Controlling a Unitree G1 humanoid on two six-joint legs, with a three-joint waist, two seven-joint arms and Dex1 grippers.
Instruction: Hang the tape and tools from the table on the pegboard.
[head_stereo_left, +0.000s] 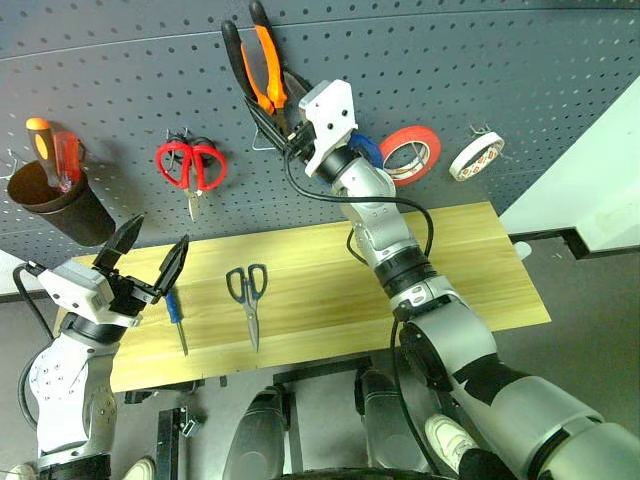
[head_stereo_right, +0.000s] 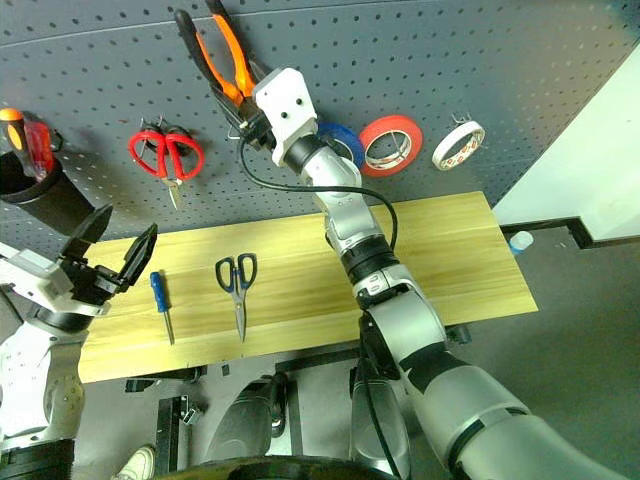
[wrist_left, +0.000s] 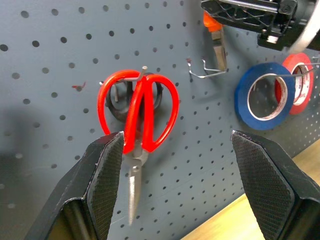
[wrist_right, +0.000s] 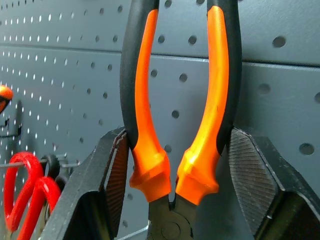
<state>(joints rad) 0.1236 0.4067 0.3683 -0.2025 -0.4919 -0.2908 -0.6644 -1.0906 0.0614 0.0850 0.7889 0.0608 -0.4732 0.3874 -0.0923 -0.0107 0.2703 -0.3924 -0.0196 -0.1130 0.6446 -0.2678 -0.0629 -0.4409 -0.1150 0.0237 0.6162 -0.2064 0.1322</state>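
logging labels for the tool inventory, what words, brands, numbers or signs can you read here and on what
None can be read.
The whitish roll of tape on the dark grey pegboard bears a dark printed pattern on its side, too small to read.
The orange-and-black-handled pliers, the red-handled scissors and the blue tape roll show no lettering.

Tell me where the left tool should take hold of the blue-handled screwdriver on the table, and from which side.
Grip the blue-handled screwdriver by its blue handle, the thicker end nearer the pegboard, coming straight down from above. It lies flat on the table with its thin shaft pointing toward the robot, so the fingers probably fit best astride the handle's width. The open left tool hovers close by.
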